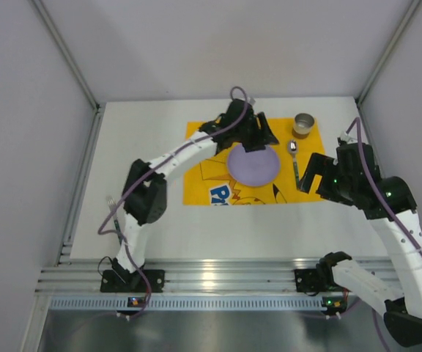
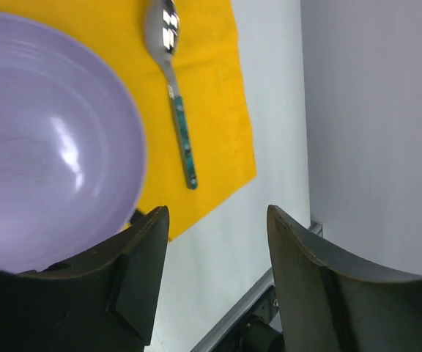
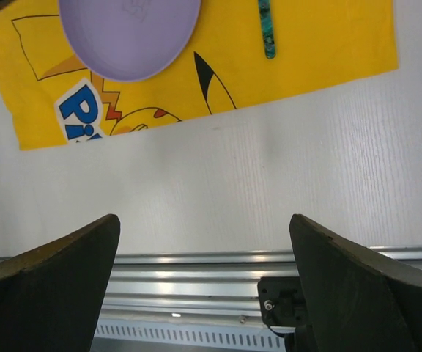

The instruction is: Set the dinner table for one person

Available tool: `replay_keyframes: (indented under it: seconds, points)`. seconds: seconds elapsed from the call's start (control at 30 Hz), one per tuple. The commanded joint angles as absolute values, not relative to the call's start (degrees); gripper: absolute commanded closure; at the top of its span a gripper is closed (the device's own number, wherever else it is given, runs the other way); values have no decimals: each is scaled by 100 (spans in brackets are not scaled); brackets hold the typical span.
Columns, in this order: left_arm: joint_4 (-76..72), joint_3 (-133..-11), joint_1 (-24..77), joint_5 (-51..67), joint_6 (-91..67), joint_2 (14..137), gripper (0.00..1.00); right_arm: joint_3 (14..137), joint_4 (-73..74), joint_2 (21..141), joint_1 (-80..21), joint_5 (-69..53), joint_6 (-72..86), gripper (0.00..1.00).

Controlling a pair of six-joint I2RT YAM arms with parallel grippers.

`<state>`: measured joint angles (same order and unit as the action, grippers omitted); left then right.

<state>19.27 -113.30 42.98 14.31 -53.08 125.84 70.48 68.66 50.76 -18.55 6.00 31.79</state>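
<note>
On inspection, a yellow cartoon-printed cloth point(image 1: 200, 187) lay flat on the far half of the white surface point(image 1: 218, 231). A lilac plate point(image 1: 253, 165) sat on the cloth, near its middle. A spoon point(image 1: 295, 167) with a teal handle lay on the cloth just to the right of the plate and apart from it, bowl toward the far side. A small metal cup point(image 1: 303, 125) stood at the cloth's far right corner; whether it rested on the cloth or just off it could not be determined. A ribbed aluminium rail point(image 1: 218, 275) ran along the near edge, carrying both arm bases.

The left arm reached across the cloth, covering part of its print. The left tool point(image 2: 215, 220) hung over the far side of the plate. Its jaws were spread, with nothing held between them. The plate's rim lay close beside one finger point(image 2: 141, 249); contact could not be confirmed.

The right tool point(image 3: 204, 227) was held above the right part of the cloth, near the spoon's handle end, its jaws spread wide with nothing between them.

The surface lay directly beneath both tools, and neither touched it.
</note>
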Motion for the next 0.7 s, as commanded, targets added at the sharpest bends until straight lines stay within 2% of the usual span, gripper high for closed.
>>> replay_keyframes:
  seconds: [0.0, 0.07, 0.1, 0.17, 0.2, 0.23, 0.27, 0.37, 0.5, 0.67]
  points:
    - [2879, -9510, 3307, 628, -4519, 10559, 39, 7040, 6101, 5317, -1793, 326, 3217, 0]
    - [3355, -8758, 2615, 292, -4272, 9639, 39, 6988, 5890, 5484, -1793, 133, 3225, 0]
    - [3592, -8154, 2358, 151, -4176, 9363, 33, 6953, 5697, 5554, -1802, 80, 3226, 0]
    - [4357, -7710, 1552, -368, -3728, 8705, 28, 6943, 5547, 5800, -1802, -148, 3226, 0]
    - [4620, -7343, 1260, -526, -3553, 8527, 21, 6952, 5433, 5896, -1819, -202, 3217, 0]
    - [5006, -7165, 944, -710, -3211, 8360, 18, 7013, 5388, 6098, -1819, -307, 3191, 0]
    - [5114, -6980, 210, -712, -3025, 8089, 17, 7057, 5353, 6195, -1837, -351, 3173, 0]
    - [5308, -6330, -1154, -519, -2357, 7831, 14, 7268, 5230, 6538, -1898, -413, 3085, 0]
    - [5483, -6020, -2003, -195, -1864, 8190, 15, 7680, 5229, 6890, -1977, -448, 2936, 0]
    - [5581, -6170, -2048, -298, -1846, 8736, 16, 7892, 5282, 7084, -2004, -413, 2874, 0]
